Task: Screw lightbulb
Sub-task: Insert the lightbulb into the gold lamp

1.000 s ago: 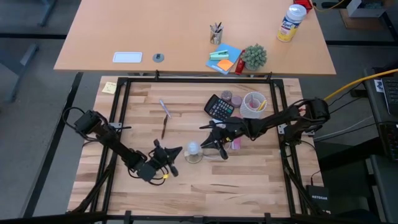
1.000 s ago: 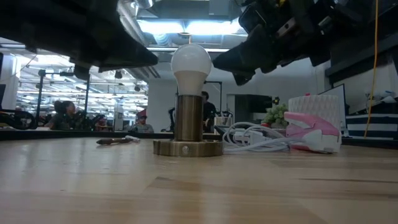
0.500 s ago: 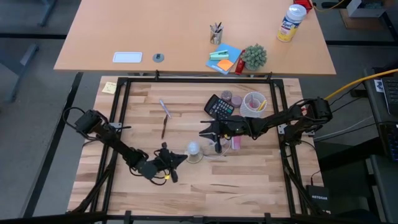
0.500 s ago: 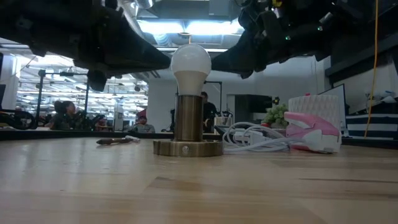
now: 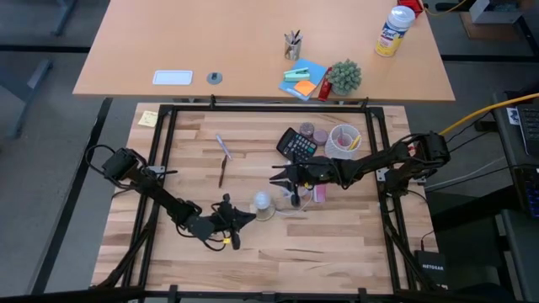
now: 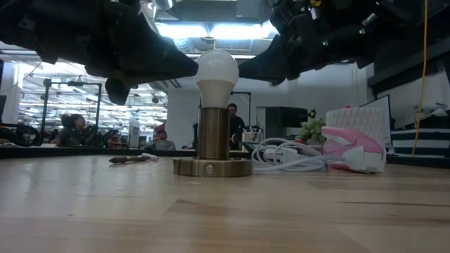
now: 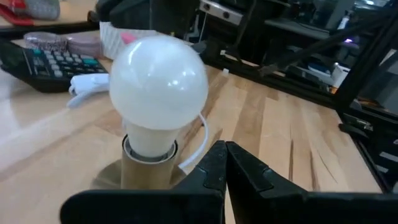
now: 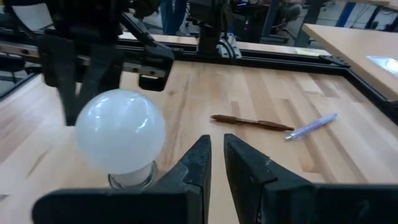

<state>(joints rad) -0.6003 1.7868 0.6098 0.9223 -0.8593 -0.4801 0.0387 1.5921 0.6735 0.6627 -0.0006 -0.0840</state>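
The frosted-white lightbulb (image 5: 263, 200) (image 6: 216, 70) stands upright in a brass holder (image 6: 212, 151) near the table's middle. My left gripper (image 5: 247, 215) (image 7: 225, 155) is shut, its tips level with the bulb's near-left side; a gap shows between tips and the bulb (image 7: 158, 87). My right gripper (image 5: 275, 178) (image 8: 216, 155) reaches in from the right, fingers a narrow slit apart with nothing between them, and stops just right of the bulb (image 8: 121, 130). In the low view both grippers' tips (image 6: 193, 68) (image 6: 242, 70) flank the bulb at its widest height.
A white cord (image 6: 281, 154) and a pink-and-white object (image 6: 351, 147) lie right of the holder. A calculator (image 5: 296, 145) and a tape roll (image 5: 344, 139) sit on the far side, just right of the middle. A pen (image 8: 311, 126) and a brown stick (image 8: 249, 122) lie farther left.
Both wrists have turned and the arms have moved a little. My left gripper's tips have swung toward the table's right, in to the bulb's side. My right gripper has tipped up further toward level and moved a little toward the far side. The bulb has not moved.
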